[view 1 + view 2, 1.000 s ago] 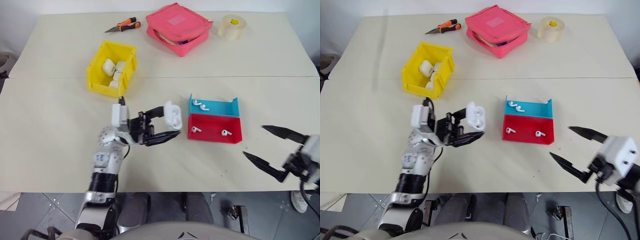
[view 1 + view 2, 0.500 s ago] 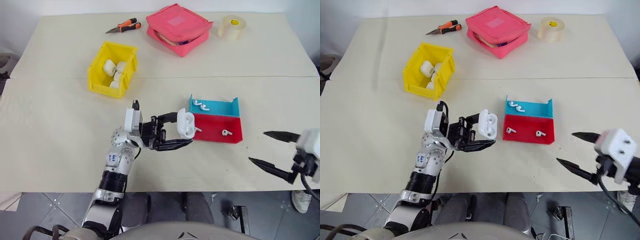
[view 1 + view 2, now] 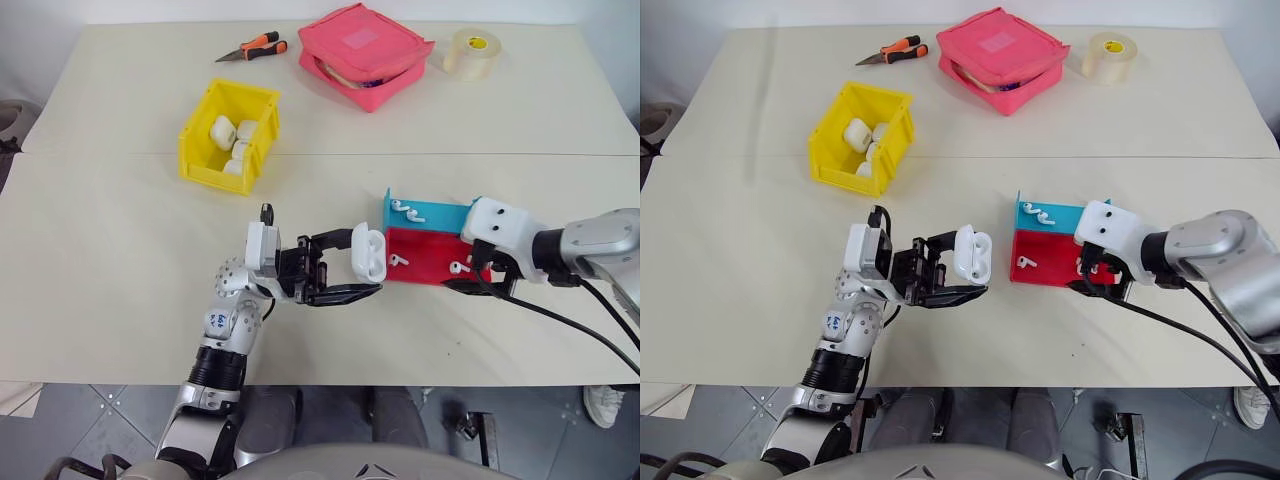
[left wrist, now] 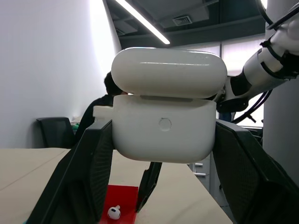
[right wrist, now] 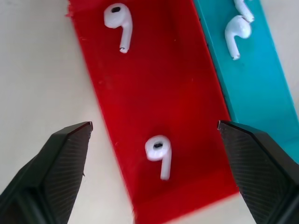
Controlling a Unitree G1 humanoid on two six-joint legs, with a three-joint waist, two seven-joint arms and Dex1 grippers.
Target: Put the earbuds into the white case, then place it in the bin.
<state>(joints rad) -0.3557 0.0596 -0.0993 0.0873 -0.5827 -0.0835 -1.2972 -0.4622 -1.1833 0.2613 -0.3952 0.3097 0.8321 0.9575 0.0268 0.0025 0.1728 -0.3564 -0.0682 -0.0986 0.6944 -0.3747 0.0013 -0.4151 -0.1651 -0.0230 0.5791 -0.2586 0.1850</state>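
My left gripper (image 3: pixel 365 262) is shut on the white case (image 3: pixel 368 252), holding it above the table just left of the red tray (image 3: pixel 425 262). The case (image 4: pixel 163 135) has its lid flipped up. My right gripper (image 5: pixel 154 123) hangs open over the right end of the red tray, with its fingers (image 5: pixel 65 158) on either side of one earbud (image 5: pixel 159 151). A second earbud (image 5: pixel 117 18) lies at the tray's other end. Two more earbuds (image 3: pixel 400 208) lie in the blue tray (image 3: pixel 435 215). The yellow bin (image 3: pixel 210 178) stands at the back left with several white cases inside.
A pink zip pouch (image 3: pixel 365 45), a tape roll (image 3: pixel 470 50) and orange-handled pliers (image 3: pixel 255 47) lie along the far edge of the table. The blue and red trays sit side by side right of centre. A person (image 4: pixel 100 107) shows in the background of the left wrist view.
My right arm has swung in from the table's right edge to over the red tray, its gripper still open. The left gripper keeps hold of the case, almost still.
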